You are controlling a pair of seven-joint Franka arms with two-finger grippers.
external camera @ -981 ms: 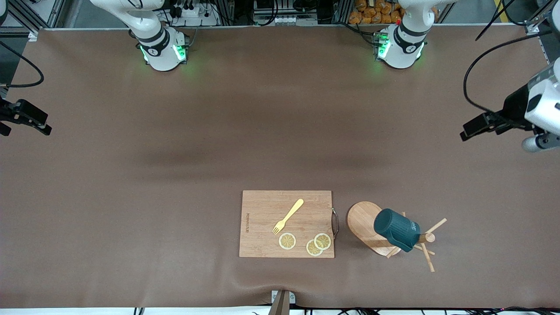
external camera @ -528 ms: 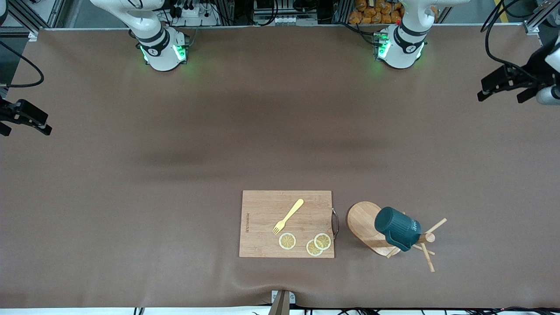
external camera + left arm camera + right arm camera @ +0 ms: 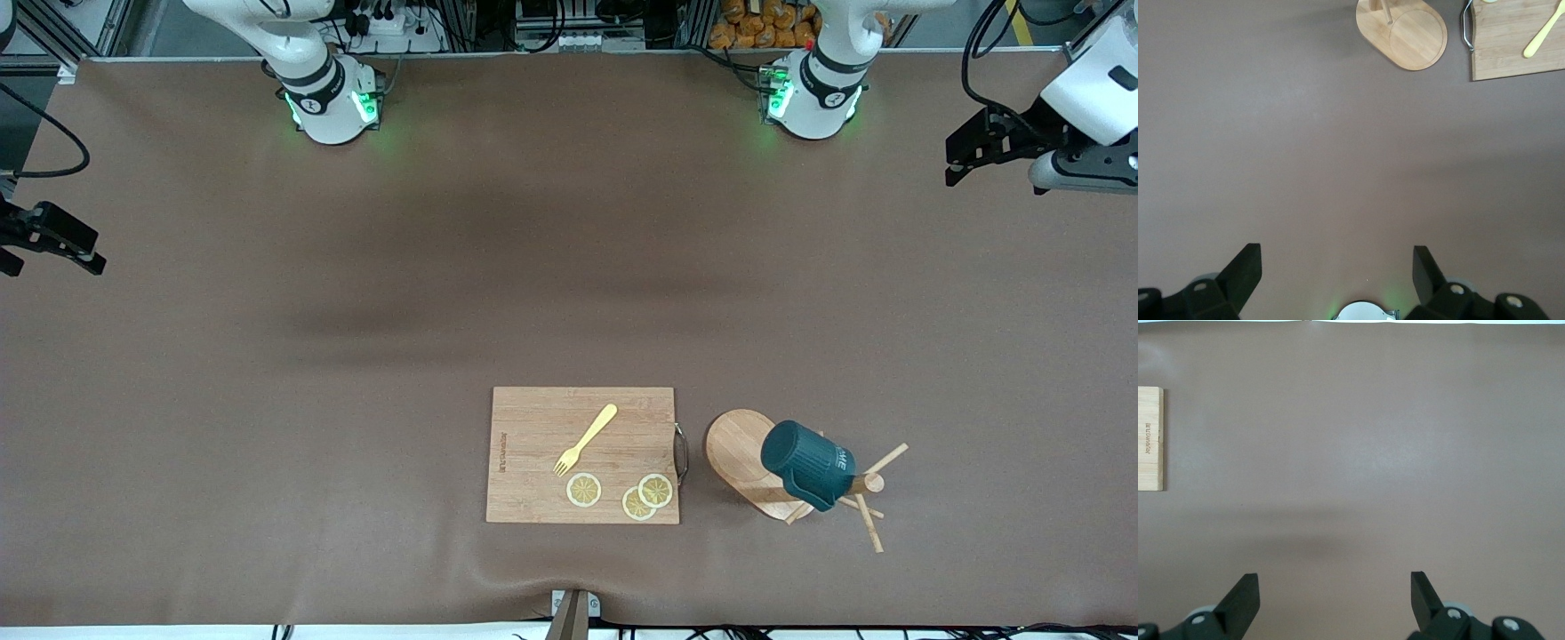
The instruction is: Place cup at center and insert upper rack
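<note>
The cup [image 3: 807,465] hangs on the rack [image 3: 756,462]; left gripper [image 3: 973,151] and right gripper [image 3: 49,240] are wide open and empty above the desk [image 3: 356,356].

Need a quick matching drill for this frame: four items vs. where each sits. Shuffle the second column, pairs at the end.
Column one:
1. cup
2. fork
3. lemon slices
4. left gripper

Column two:
A. up over the table's left-arm end, open
B. cutting board, edge nearest the front camera
C. hanging on the upper rack
D. middle of the cutting board

Pairs: 1-C, 2-D, 3-B, 4-A
</note>
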